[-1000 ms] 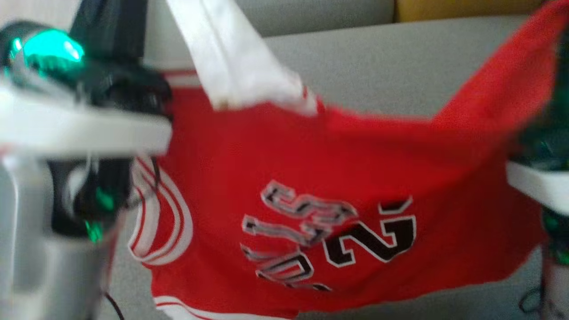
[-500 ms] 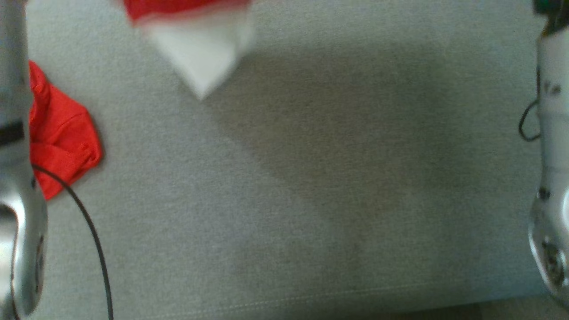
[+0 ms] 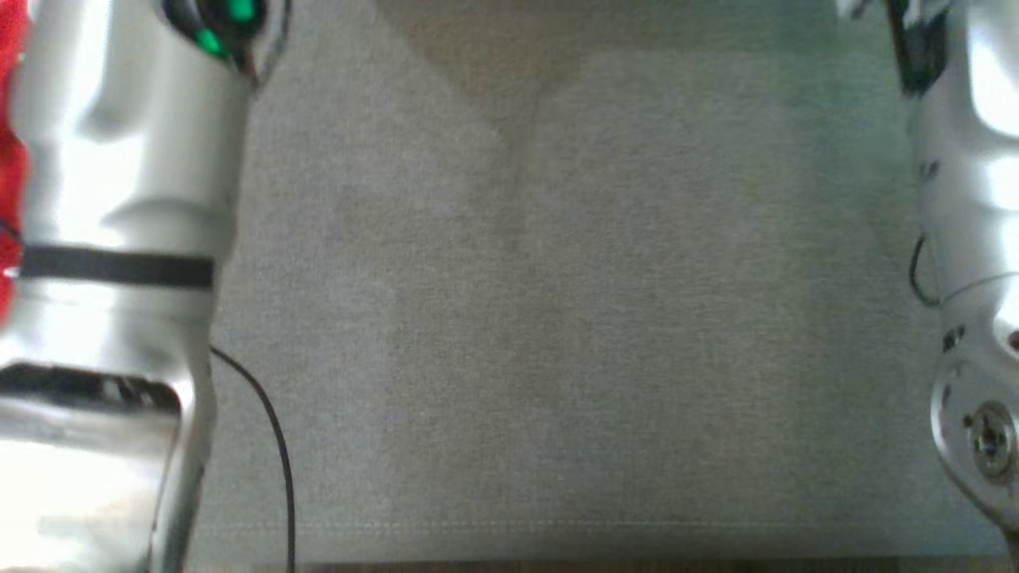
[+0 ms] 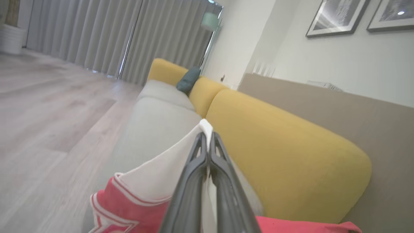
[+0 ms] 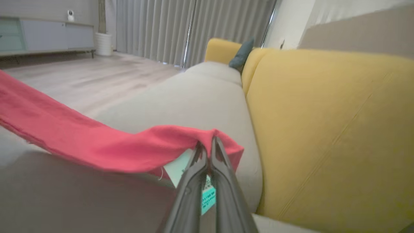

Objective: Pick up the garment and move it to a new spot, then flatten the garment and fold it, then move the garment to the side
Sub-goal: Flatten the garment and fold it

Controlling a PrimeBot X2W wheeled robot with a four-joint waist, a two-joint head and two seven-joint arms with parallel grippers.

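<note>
The garment is a red jersey with white trim. In the left wrist view my left gripper (image 4: 207, 137) is shut on a white strap of the garment (image 4: 152, 181), which hangs below it over the sofa. In the right wrist view my right gripper (image 5: 207, 142) is shut on a red edge of the garment (image 5: 97, 139), which stretches away to the left with a pale tag (image 5: 181, 170) dangling under it. The head view has a sliver of another red cloth (image 3: 9, 159) at the far left edge, behind my left forearm (image 3: 119, 199).
The grey sofa seat (image 3: 557, 318) lies under both arms, its front edge along the bottom of the head view. Yellow back cushions (image 5: 323, 129) stand to the right of both grippers. A black cable (image 3: 275, 446) hangs by the left arm. My right forearm (image 3: 971, 239) stands at the right.
The head camera has tilted down, so the stretched jersey has left the view and the bare seat shows. Both forearms now stand closer at the sides.
</note>
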